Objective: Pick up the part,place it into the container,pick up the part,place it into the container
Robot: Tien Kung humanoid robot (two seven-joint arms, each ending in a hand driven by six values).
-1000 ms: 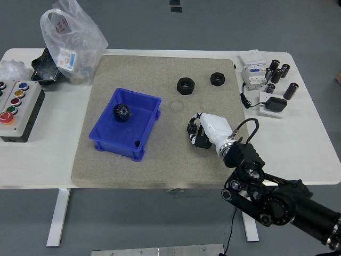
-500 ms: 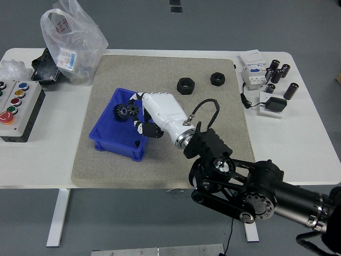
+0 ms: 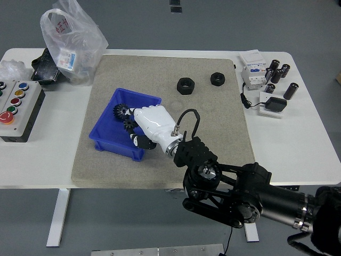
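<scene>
Resting against the right hand's fingers (image 3: 137,140), a gear (image 3: 129,125) lies inside the blue bin (image 3: 106,133).

The right hand (image 3: 148,128) fills the blue bin's (image 3: 106,128) right side; the mat (image 3: 213,122) beside it lies open.

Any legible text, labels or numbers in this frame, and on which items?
None reads clearly.
Plastic bag: red marks near its top, blurred.
Carton inside the bag: print too small.
White electrical module: blue label, too small.
Button box: no legible lettering.
</scene>
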